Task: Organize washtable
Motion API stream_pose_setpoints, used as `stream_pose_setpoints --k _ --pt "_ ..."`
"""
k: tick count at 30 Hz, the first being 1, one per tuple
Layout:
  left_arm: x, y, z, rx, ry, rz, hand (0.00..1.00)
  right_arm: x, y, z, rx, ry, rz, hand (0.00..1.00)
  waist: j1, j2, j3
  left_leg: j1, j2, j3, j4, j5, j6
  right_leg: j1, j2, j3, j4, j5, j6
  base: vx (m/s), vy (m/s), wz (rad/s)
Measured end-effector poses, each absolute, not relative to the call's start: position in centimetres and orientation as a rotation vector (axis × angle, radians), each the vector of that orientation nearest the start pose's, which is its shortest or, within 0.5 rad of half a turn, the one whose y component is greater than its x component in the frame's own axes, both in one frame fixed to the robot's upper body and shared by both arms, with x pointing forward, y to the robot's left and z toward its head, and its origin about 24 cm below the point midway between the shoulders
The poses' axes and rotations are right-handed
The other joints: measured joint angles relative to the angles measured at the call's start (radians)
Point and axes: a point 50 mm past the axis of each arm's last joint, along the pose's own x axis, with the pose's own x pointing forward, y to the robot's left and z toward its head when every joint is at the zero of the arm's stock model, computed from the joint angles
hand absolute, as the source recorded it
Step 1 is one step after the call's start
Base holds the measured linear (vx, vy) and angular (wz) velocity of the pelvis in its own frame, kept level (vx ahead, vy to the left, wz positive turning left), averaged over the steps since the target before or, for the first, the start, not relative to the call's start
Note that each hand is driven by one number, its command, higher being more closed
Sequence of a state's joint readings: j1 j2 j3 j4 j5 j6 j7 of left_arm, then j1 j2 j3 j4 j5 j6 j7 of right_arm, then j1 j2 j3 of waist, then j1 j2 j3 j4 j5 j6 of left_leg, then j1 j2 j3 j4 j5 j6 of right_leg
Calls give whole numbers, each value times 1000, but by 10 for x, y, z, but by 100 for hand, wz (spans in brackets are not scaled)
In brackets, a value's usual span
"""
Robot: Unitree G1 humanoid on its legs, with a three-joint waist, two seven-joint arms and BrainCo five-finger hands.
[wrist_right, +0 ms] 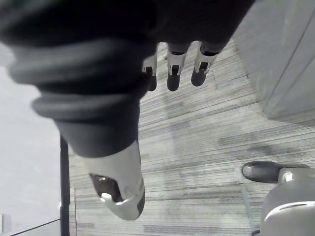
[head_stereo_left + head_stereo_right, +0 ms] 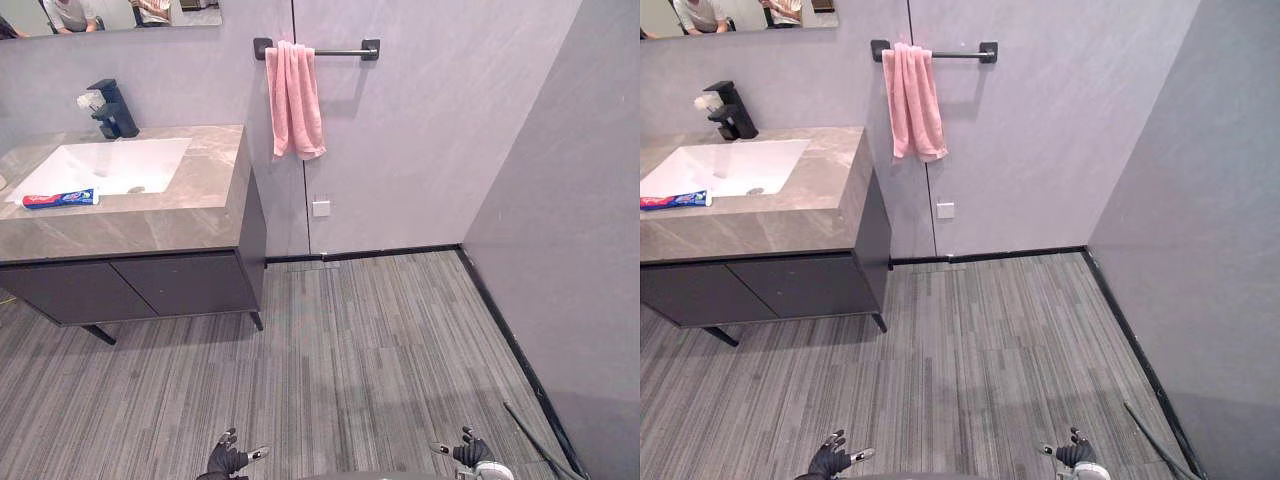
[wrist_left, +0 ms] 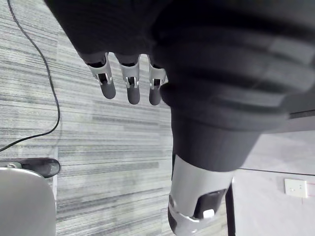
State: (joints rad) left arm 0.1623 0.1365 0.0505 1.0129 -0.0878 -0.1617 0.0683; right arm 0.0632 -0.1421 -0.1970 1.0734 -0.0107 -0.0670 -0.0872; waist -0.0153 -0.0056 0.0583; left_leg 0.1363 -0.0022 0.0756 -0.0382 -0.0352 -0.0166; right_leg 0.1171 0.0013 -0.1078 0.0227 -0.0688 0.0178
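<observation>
Seeing left hand, right hand well off washtable, fingers straight, loosely spread, empty; toothpaste on washtable.

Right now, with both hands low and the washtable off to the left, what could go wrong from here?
The toothpaste tube lies along the front rim of the sink; a clumsy nudge could tip it in.
Left hand and right hand hang open over the floor, far from the counter; approaching, an arm might clip its corner.
The pink towel hangs beside that corner and could snag.
</observation>
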Motion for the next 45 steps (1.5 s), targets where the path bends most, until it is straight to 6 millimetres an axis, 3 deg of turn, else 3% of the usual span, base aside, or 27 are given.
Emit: stream_pose_setpoints --k 18,30,37,40,42,44,45 --pt "86 220 -153 58 983 267 0 114 -238 -148 -86 1010 -348 0 -1 2 1 1 -3 -11 -11 -4 -4 -3 -4 -9 18 -28 1 24 -10 1" --pt "86 219 -153 57 982 265 0 113 -238 -149 -85 1015 -349 0 -1 11 7 -25 3 37 21 -40 4 -36 1 32 30 -38 -1 12 -7 -12" --pt "94 219 -150 53 950 266 0 121 -237 -145 -84 978 -346 0 3 11 8 -66 3 66 103 -108 16 -59 -4 59 47 -49 16 69 21 -14" --pt "102 219 -147 52 924 263 0 126 -236 -144 -82 965 -344 0 3 9 12 -97 2 75 157 -148 26 -98 -13 67 112 -80 33 55 49 -11" --pt "107 218 -145 51 905 260 0 130 -232 -143 -75 957 -338 0 5 5 19 -105 -2 88 207 -189 36 -148 -26 78 240 -137 60 42 88 -15" --pt "109 219 -144 52 896 259 0 133 -228 -143 -64 953 -330 0 3 6 27 -105 -5 92 235 -208 44 -215 -38 73 409 -162 87 41 96 -2" --pt "114 221 -142 62 883 255 0 133 -223 -144 -54 956 -324 0 4 1 33 -95 -11 89 241 -220 58 -284 -55 61 568 -163 90 113 81 15"
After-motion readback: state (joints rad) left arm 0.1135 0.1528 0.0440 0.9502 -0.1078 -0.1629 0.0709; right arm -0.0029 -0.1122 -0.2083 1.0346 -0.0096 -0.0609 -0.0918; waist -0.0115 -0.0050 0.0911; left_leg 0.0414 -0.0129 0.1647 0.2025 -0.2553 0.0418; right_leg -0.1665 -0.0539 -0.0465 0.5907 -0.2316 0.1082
